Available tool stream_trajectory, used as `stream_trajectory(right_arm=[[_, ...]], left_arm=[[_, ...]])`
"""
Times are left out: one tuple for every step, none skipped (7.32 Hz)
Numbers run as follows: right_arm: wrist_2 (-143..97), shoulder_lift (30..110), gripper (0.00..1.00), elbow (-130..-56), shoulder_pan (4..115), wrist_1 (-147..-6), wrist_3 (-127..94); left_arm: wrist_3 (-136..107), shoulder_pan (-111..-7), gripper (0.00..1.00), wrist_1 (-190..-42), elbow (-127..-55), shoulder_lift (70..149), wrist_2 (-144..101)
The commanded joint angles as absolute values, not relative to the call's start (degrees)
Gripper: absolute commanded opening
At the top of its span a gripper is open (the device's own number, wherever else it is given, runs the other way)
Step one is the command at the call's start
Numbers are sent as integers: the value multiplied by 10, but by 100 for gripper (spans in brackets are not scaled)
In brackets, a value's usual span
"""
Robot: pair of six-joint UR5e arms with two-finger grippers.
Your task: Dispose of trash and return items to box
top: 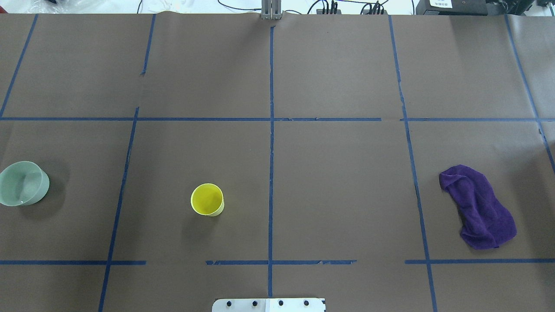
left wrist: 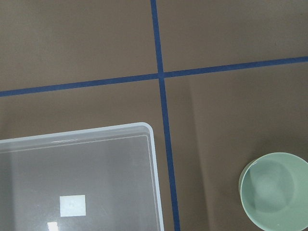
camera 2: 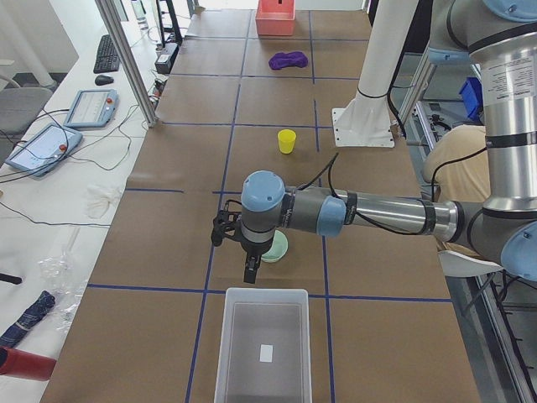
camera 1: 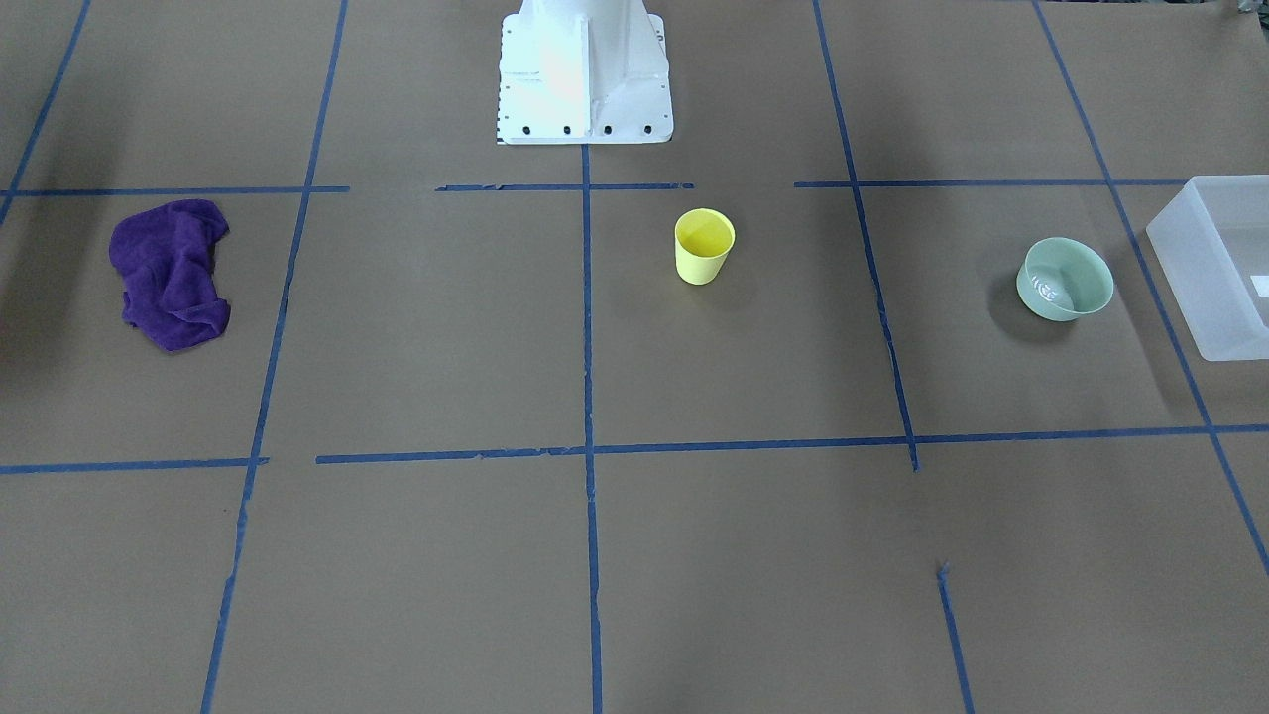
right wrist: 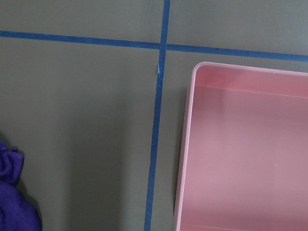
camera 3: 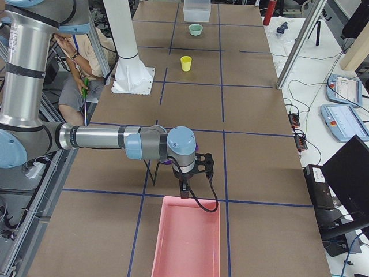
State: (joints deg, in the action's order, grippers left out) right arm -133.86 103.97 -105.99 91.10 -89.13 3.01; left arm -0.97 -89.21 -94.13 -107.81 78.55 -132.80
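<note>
Brown paper covers a long table (camera 1: 753, 555), marked into large squares by blue tape lines (camera 1: 588, 347), with the robot's white base (camera 1: 583, 74) bolted at the middle of one long edge. At one end the left arm reaches out high over the surface, and the left gripper (camera 2: 249, 270) hangs pointing down. It shows only in the side view, so I cannot tell whether its fingers are apart or together. A pale mint-green bowl (camera 1: 1064, 279) stands upright and empty just beyond this gripper, partly hidden behind it from the table's end. On the gripper's other side, near it, lies the box (camera 1: 1214, 268), a frosted white bin with a small white label on its floor. Bowl and box are apart, with a tape line between them. The yellow cup (camera 1: 704, 246) stands upright well away from the left gripper, near the table's middle and in front of the base. At the far end the right gripper (camera 3: 183, 187) also hangs pointing down, and again I cannot tell its state. A crumpled purple cloth (camera 1: 171, 273) lies just beside it, and a pink tray (camera 3: 187, 239) rests near it, on the side away from the cloth.
</note>
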Motion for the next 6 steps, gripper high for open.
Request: stream_trajectory(right_arm=[[-1339,1041,100,-1059,911,-884,30],[-1339,1040,100,-1059,911,-884,31],[-1339,1040,100,-1059,911,-886,32],[-1339,1039,100,-1063,904,-885,32],[-1335,1036,100,-1062,896,-879,29],[-1339,1019,100,-1062,895,-876,25]], left_arm=[[-9,-892,100,-960,-1078,789,-1328],[-10,-892,100,-992,-1075,789,-1325],[-9,-892,100,-1019,-1073,789,-1320],[-8,-890,100,-1049,-1073,790,-1315],[-9,-877,100,-1060,-1079,808,-1316],[-11,-861,100,-1061,-1071,837,-1314]])
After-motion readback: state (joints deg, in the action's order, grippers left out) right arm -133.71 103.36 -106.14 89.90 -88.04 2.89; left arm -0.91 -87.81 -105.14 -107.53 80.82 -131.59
